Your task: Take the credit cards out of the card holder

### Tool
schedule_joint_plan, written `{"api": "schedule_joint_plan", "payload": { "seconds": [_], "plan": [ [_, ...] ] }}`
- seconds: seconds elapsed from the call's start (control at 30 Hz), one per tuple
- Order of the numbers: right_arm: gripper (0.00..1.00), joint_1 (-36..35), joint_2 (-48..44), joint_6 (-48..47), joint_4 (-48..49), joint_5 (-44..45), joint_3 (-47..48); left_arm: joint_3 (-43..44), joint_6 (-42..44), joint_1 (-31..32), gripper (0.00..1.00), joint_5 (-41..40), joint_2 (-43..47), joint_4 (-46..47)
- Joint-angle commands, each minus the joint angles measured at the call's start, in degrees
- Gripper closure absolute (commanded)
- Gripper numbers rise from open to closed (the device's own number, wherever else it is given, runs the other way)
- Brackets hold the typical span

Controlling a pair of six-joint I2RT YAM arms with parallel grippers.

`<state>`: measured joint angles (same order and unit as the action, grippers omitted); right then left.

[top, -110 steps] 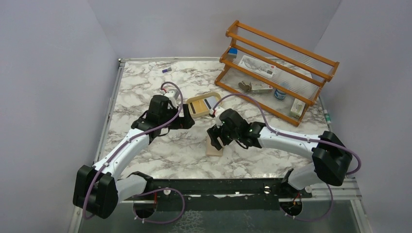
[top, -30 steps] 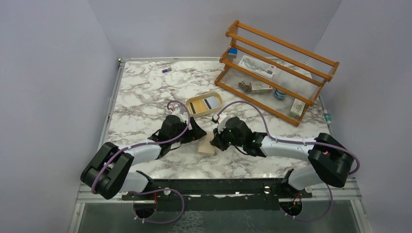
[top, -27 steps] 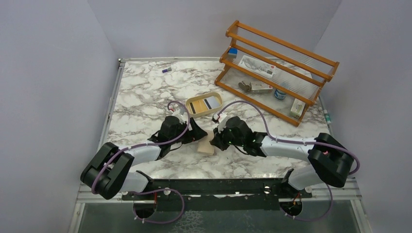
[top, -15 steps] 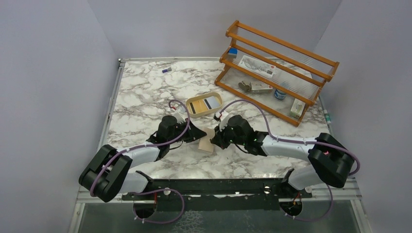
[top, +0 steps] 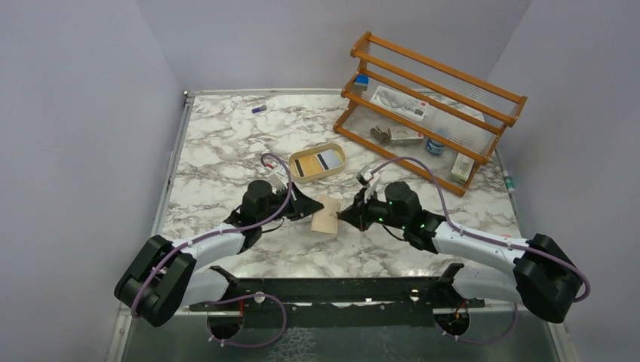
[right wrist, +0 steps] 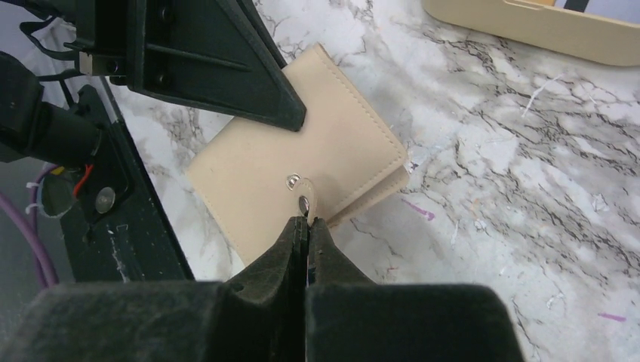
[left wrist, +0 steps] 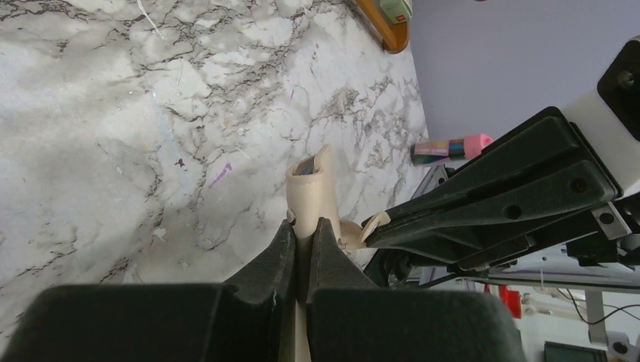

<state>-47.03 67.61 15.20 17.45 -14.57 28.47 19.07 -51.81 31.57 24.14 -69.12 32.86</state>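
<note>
marble-patterned worktop [top: 226, 143] is carrying the whole scene, with plain lilac walls closing it in and a wooden rack [top: 434, 90] standing at its far right corner.

the card holder [top: 326, 215] is being held near the middle of the worktop, between the two arms, folded with its beige cover facing up. it is raised off the worktop.

the left jaws are closing to a narrow gap on the card holder's [left wrist: 311, 200] left edge, with the leather pinched between the two black fingers [left wrist: 275, 264]. in the right wrist view, those fingers [right wrist: 219, 68] are lying over the middle of that edge.

the right jaws are standing almost fully closed and are pinching the snap tab [right wrist: 303, 199] at the card holder's right edge. the tab's snap is lying just beside the stud on the cover.

a dark grey-blue patch is showing inside the card holder's upper end in the left wrist view; whether it is a card cannot be told.

two credit cards [top: 330, 159] are lying flat side by side in an oval tan tray [top: 323, 177], which is standing just beyond the card holder and apart from it.
</note>
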Motion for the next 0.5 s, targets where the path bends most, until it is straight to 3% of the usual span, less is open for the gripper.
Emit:
{"api": "schedule_joint_plan", "payload": {
  "seconds": [0.0,0.17,0.37,0.47],
  "plan": [
    [0.99,4.0,-5.6,3.7,9.4,-8.2,-3.6,-0.5,2.9,-1.4,1.0,-4.0,-0.5,-5.7],
    [0.97,5.8,-7.3,4.0,8.8,-10.1,-4.4,-0.8,2.4,-3.1,1.0,-3.8,-0.6,-5.7],
    [0.36,5.8,-7.8,4.8,4.9,-4.2,-2.5,0.9,2.7,-3.1,1.0,-5.8,0.4,-6.7],
    [0.23,5.8,-8.6,5.4,2.5,-3.8,-0.7,1.6,3.2,-3.1,1.0,-7.7,1.6,-8.1]
  ]
}}
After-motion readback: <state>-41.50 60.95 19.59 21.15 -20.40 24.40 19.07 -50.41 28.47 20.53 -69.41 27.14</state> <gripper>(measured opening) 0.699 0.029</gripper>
